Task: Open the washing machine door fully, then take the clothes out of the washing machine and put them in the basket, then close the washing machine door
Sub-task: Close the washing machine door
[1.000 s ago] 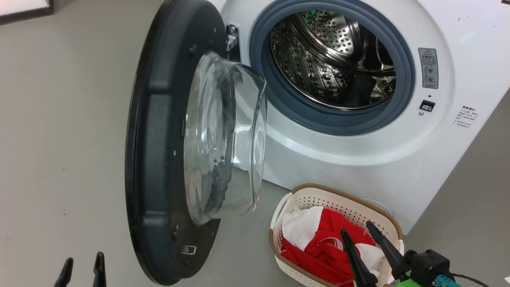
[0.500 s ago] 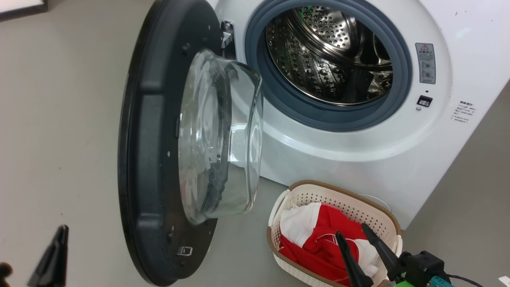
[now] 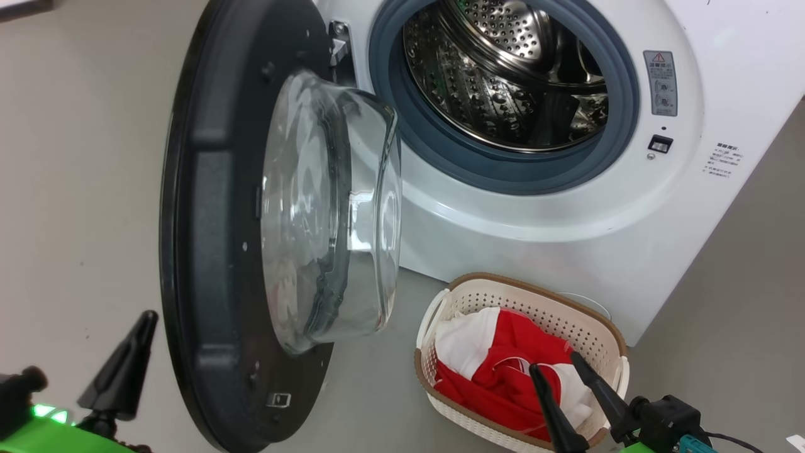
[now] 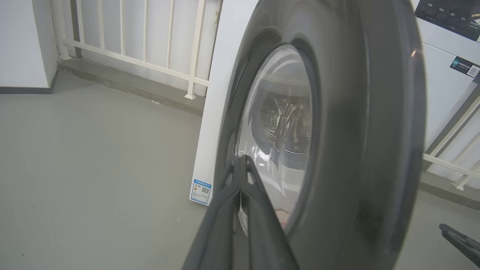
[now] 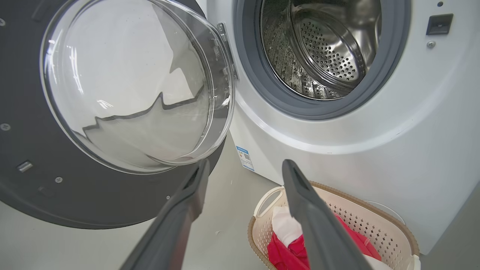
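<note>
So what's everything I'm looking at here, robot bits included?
washing machine: one, white, behind the basket.
washing machine door: one, black rim with a clear glass bowl, swung open on the left.
gasket: one, grey, ringing the opening.
drum: one, steel, perforated, no clothes visible inside.
basket: one, cream with a brown rim, on the floor.
clothes: a heap, red and white, in the basket.
blue label: one, at the machine's lower corner.
railing: one, white, beyond the machine.
floor: grey.
left fingers: two, dark, shut together, by the door's outer face.
right fingers: two, dark, apart, empty, over the basket.
</note>
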